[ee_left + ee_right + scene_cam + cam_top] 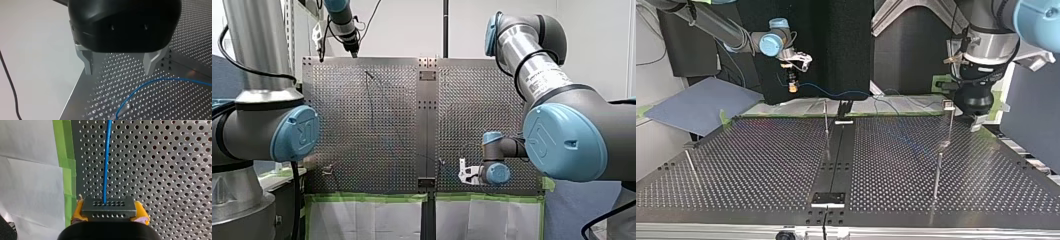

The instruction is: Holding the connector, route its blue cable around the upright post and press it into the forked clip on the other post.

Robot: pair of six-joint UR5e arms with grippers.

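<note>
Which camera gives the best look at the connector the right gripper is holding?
The right wrist view: the connector sits close-up between my right gripper's yellow pads, blue cable leaving it. The top view shows only a small speck; the front view hardly resolves it; the left wrist view shows only cable.

A: One thin post [826, 117] is standing on the bench [761, 165], and a clip-topped post [949, 120] is rising near my left pincer [979, 124].
B: The blue cable [836, 93] is hanging across the far edge; wide room is lying between posts.
</note>
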